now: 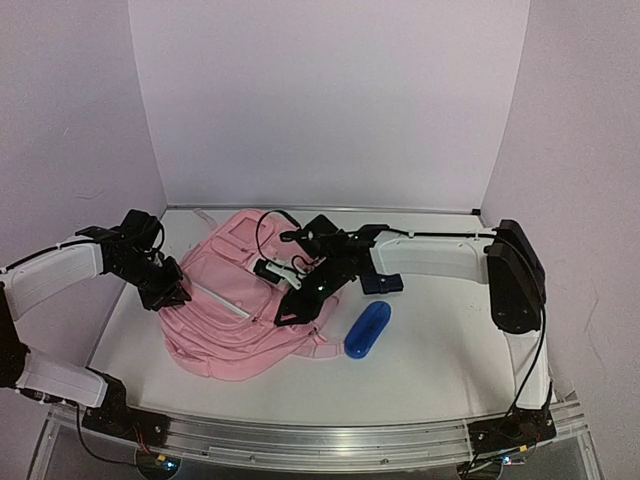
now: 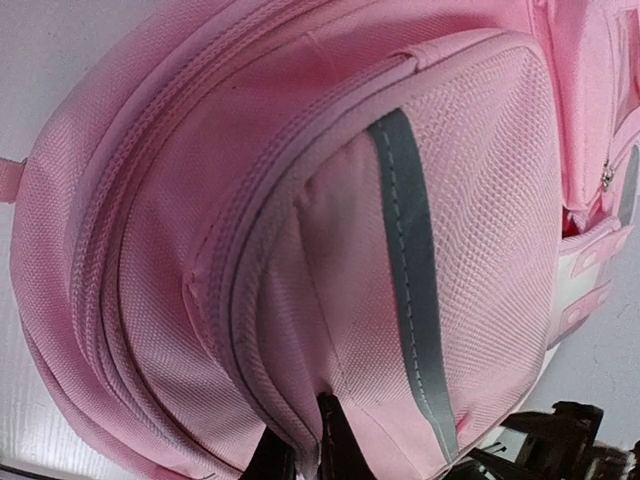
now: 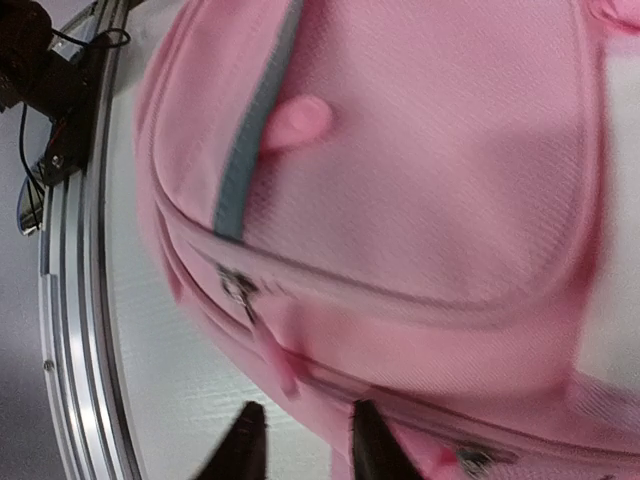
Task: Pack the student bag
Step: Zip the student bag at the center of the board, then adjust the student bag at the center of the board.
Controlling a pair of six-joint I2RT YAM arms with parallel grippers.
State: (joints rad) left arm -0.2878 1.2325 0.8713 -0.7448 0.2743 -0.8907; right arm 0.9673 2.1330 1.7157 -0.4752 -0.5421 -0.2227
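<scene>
Student bag [image 1: 230, 320] lies flat on table [image 1: 430, 370], approx 9 o'clock of table centre, front pockets up. Blue oblong item [image 1: 368, 330] just beside it at bag's 4 o'clock, not yet packed.

L gripper [image 2: 300, 455] at bag's 9 o'clock edge, fingers pinched shut on side-pocket seam piping. R gripper [image 3: 305, 445] over bag's 3 o'clock side, jaws apart, nothing between them; pink zip pull [image 3: 283, 370] just off the tips.

Handling, est.: soft woven fabric, limp, prob. light and empty. It sags and bunches under a pull, no stiff wall to push against. Best holds: piping, zip pulls, straps. Broad panels too slack to pinch. One arm should anchor while the other works a zip.
</scene>
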